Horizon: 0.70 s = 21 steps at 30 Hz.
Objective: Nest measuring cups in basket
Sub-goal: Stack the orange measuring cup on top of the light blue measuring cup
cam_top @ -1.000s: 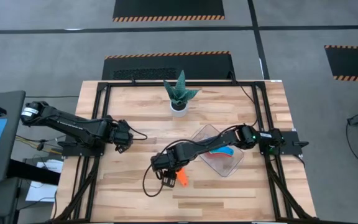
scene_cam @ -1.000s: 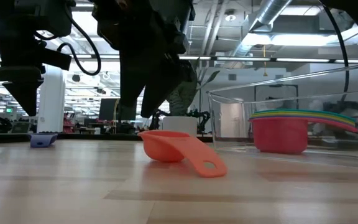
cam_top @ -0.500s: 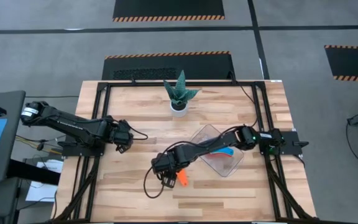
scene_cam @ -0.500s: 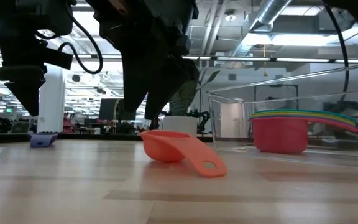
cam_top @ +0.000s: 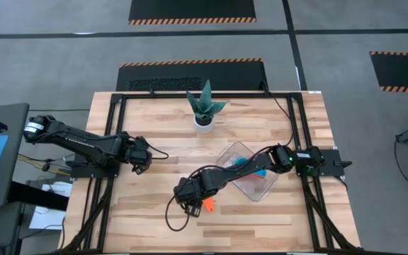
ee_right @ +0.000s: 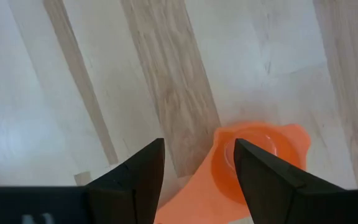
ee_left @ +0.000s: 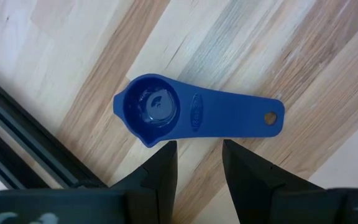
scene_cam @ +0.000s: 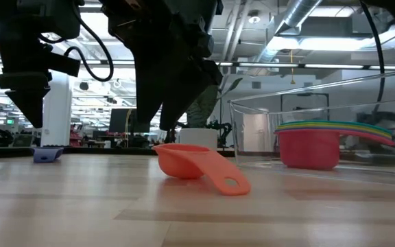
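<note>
Orange cup [scene_cam: 199,167] on tabletop [cam_top: 261,219], right hand [ee_right: 194,165] wide above it (left hand [ee_left: 197,163] parted over dark blue cup [ee_left: 191,115]).

orange cup [scene_cam: 184,159] on table, others stacked in basket [scene_cam: 307,103]

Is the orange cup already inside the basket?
No, in the low view the orange cup lies on the bare table, beside the basket and outside its clear wall.

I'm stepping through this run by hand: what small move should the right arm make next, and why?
Probably lower the right hand and close on the orange cup. Its fingers are open just above that cup, which lies on the table outside the clear tub, where other cups already sit stacked.
</note>
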### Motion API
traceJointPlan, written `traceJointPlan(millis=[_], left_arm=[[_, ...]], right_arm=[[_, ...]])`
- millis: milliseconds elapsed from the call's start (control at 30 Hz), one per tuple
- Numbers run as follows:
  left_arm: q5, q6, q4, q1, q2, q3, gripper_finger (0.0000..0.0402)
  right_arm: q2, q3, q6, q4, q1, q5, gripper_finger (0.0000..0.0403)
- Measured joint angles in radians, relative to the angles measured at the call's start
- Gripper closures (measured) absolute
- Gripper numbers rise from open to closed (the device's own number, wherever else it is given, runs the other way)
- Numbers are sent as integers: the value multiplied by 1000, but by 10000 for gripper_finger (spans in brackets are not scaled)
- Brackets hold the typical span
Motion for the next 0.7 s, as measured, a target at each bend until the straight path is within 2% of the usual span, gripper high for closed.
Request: traceJointPlan(millis=[200,700], left_arm=[[0,-4,0,0,0,0,285],[0,-5,0,0,0,0,285]], right_arm=[[1,-18,26,-27,2,69,188],[0,-18,71,-16,22,118,188]])
